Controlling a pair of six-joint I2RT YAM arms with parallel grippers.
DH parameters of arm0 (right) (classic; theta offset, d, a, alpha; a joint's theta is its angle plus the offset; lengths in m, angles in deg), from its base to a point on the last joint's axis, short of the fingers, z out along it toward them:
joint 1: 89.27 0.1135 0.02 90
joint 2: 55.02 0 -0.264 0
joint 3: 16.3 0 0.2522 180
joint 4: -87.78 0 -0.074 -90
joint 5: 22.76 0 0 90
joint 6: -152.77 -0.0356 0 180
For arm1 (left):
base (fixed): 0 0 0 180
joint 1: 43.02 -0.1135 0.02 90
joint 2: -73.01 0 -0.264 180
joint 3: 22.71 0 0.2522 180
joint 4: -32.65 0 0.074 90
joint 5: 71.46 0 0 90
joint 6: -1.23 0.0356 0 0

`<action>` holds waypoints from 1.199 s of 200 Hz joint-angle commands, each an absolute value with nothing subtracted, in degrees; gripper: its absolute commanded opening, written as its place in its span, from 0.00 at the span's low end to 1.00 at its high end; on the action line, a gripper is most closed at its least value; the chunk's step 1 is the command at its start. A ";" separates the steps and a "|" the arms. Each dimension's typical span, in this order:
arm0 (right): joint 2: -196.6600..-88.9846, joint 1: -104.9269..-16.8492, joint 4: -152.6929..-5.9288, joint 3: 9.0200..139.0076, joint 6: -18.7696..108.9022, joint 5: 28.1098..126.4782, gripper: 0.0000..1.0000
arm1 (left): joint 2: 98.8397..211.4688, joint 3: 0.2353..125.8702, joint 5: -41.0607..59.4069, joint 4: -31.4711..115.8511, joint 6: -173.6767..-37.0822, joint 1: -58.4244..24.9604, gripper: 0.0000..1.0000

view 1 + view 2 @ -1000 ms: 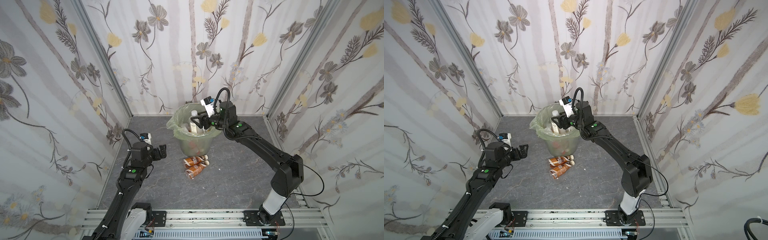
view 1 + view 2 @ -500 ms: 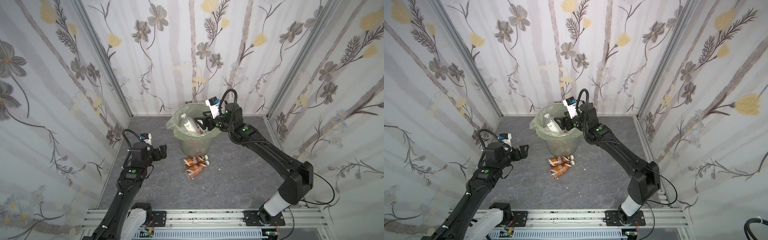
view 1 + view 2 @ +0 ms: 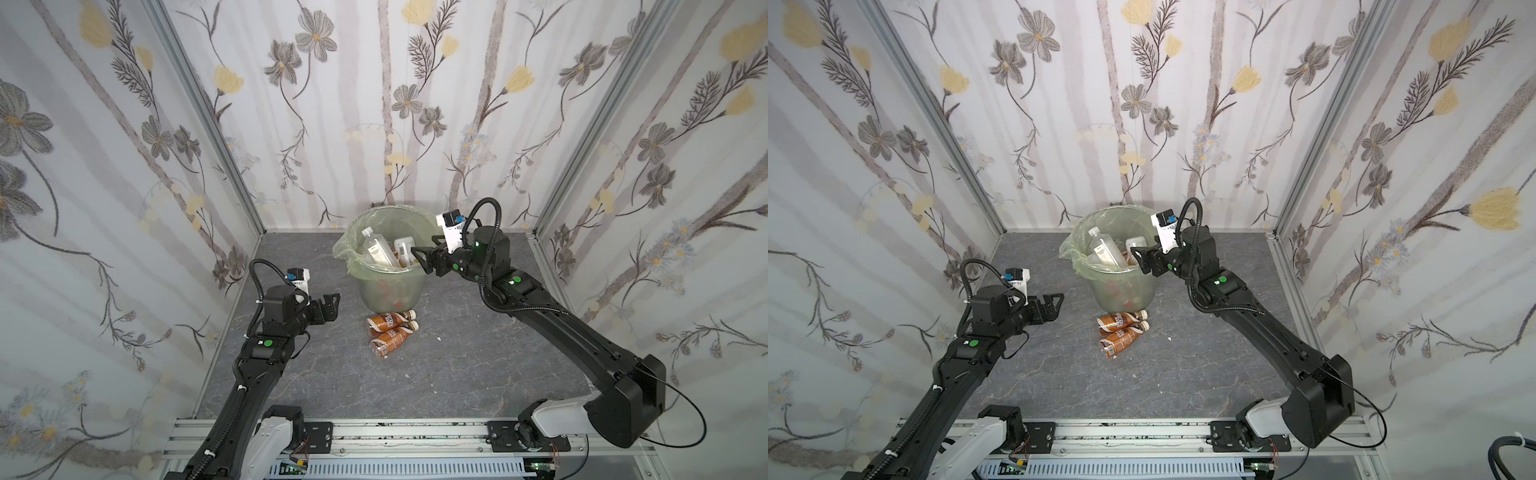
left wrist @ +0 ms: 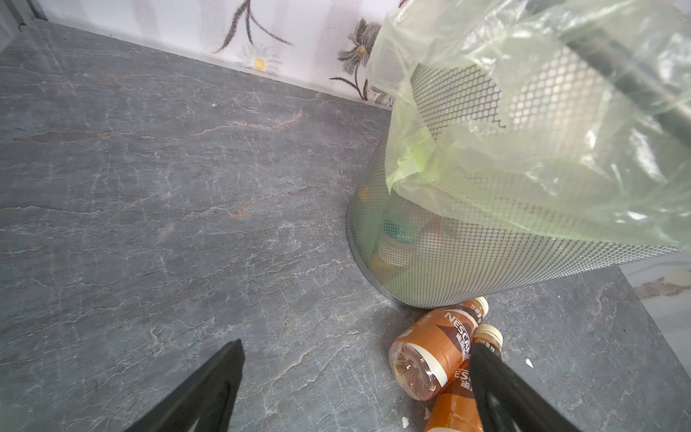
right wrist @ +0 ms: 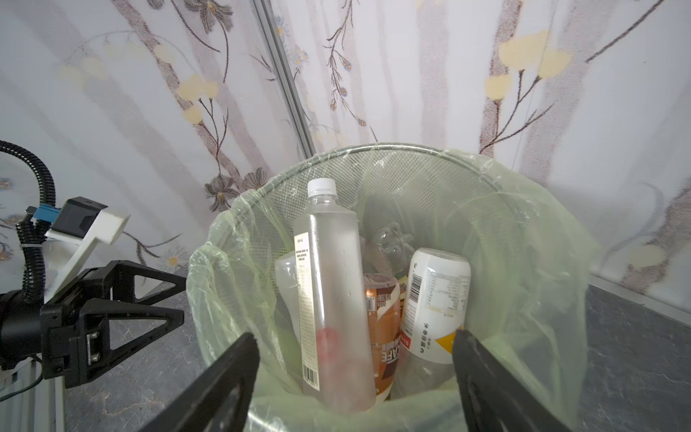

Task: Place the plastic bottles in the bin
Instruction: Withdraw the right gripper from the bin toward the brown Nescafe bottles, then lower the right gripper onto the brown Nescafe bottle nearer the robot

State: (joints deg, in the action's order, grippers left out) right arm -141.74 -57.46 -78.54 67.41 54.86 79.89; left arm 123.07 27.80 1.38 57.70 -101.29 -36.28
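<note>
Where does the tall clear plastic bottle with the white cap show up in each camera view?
Both top views: the clear bottle leans inside the bin, in its left half.
Left wrist: not visible.
Right wrist: bottle at centre, cap up.
Shared landmark: the pale green bag lining the bin.

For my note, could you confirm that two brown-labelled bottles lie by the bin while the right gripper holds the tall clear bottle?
Not quite: the right gripper holds nothing. The right wrist view shows its jaws open and the tall clear bottle leaning inside the bin. The two brown-labelled bottles do lie by it.
</note>
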 commanded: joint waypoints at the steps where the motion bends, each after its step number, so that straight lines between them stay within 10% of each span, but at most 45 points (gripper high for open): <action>1: -137.87 -58.92 -82.67 62.49 53.49 76.05 0.83 | 123.59 27.22 -0.36 56.61 -103.53 -34.79 0.94; 104: -124.68 -53.56 -80.71 42.57 65.61 82.36 0.76 | 126.49 26.16 3.69 56.50 -106.16 -29.49 0.94; 240: -148.74 -38.29 -67.11 50.85 87.30 86.39 0.74 | 126.15 26.60 14.42 56.58 -107.33 -30.16 0.98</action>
